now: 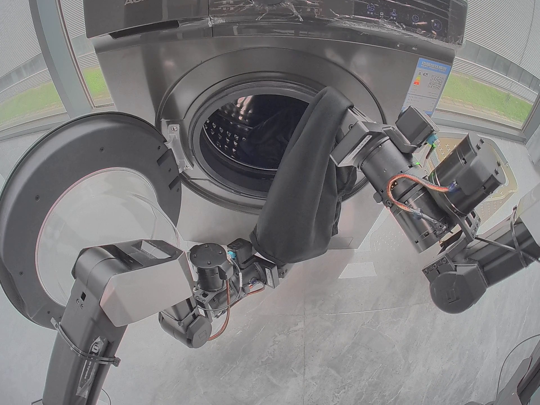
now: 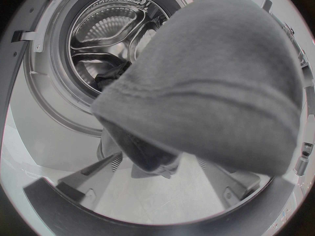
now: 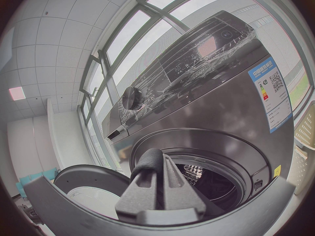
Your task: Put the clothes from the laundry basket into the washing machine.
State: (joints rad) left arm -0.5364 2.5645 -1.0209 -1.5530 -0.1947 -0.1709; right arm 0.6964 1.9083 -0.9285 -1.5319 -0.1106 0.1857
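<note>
We are looking at a grey marbled floor (image 1: 349,344); tall windows (image 3: 129,43) are showing green grass (image 1: 489,95) outside, and teal seats (image 3: 32,179) are standing beneath a tiled ceiling (image 3: 42,33).

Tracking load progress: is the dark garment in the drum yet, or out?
Out. The dark garment hangs in front of the washing machine opening, top pinched in the right gripper, bottom below the opening's rim.

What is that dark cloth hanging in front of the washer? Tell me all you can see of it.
The garment is dark grey, soft and slightly fuzzy-looking. It hangs as one long limp fold before the washing machine's open drum. Its top is pinched in the right gripper at the opening's rim; its bottom sags over the left gripper, whose fingers stand apart.
</note>
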